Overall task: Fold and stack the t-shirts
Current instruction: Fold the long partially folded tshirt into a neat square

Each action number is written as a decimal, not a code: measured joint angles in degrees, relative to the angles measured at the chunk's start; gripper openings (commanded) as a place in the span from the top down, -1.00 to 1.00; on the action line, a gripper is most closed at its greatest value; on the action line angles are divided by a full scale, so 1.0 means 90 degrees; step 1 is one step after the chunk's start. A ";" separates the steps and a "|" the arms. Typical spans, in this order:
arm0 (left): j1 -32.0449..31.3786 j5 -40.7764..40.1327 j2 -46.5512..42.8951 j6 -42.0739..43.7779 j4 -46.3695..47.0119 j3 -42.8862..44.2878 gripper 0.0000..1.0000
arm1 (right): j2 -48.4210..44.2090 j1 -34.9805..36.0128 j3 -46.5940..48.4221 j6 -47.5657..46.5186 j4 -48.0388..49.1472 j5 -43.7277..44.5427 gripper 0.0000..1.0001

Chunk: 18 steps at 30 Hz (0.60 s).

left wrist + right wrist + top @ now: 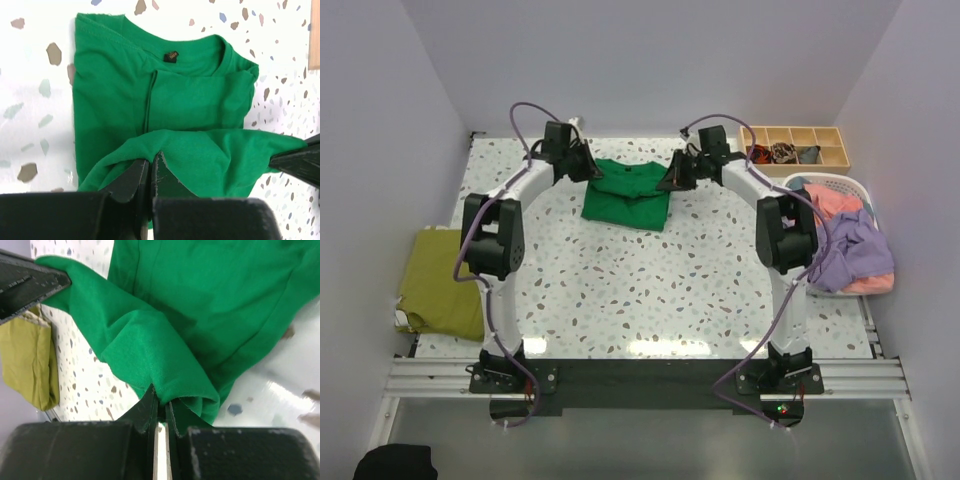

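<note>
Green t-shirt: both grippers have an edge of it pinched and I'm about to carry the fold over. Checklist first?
1. Left gripper shut on the green t-shirt edge: ok.
2. Right gripper shut on the same edge: ok.
3. Held edge smooth between them: not ok, cloth bunches at the right gripper.
4. Collar end lying flat on the table: ok.
5. Single layer in each pinch: cannot tell.
6. Olive-yellow t-shirt folded at the table's left edge, ready for stacking: ok.

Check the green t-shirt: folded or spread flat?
Partly folded: green t-shirt lies doubled, left hand and right hand pinching a raised flap.
</note>
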 measured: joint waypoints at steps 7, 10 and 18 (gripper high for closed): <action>0.0107 0.0306 0.0622 0.0005 0.0165 0.0588 0.56 | 0.1061 -0.0243 0.1467 0.0100 -0.0080 -0.0355 0.26; 0.0170 0.0627 0.0811 -0.0107 0.0634 0.0576 0.04 | 0.1489 -0.0311 0.1989 0.0168 0.0075 -0.0364 -0.16; 0.0590 0.1056 0.1557 -0.0202 0.1678 0.1219 -0.18 | 0.1972 -0.0442 0.2387 0.0124 0.0712 -0.0129 -0.24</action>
